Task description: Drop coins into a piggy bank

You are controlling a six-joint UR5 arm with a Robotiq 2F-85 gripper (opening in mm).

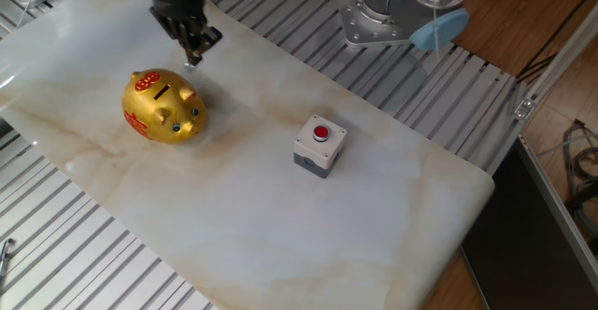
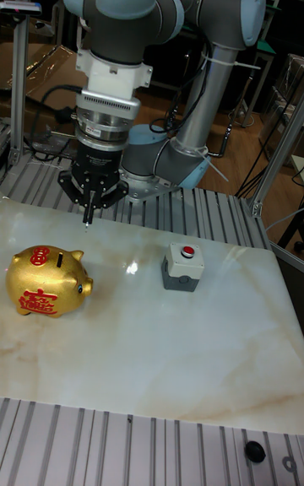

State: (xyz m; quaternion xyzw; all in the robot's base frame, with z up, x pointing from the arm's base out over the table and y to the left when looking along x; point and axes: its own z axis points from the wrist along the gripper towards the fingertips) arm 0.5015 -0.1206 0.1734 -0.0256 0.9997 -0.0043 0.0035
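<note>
The gold piggy bank (image 1: 161,109) with red markings stands on the left of the marble slab (image 1: 280,226), its dark slot (image 1: 166,91) facing up. In the tall fixed view the piggy bank (image 2: 44,283) sits at the left, snout to the right. My gripper (image 1: 192,58) hangs just behind and above the pig's back, pointing down, fingers pinched together. A small pale sliver shows at the tips of the gripper (image 2: 87,218), which looks like a coin held edge-on. The tips are apart from the pig, a little beyond the slot.
A small grey box with a red push-button (image 1: 320,145) stands mid-slab, to the right of the pig. Ribbed aluminium rails (image 1: 84,254) surround the slab. The arm's base (image 1: 392,11) is at the back. A dark round disc (image 2: 251,450) lies on the front rail.
</note>
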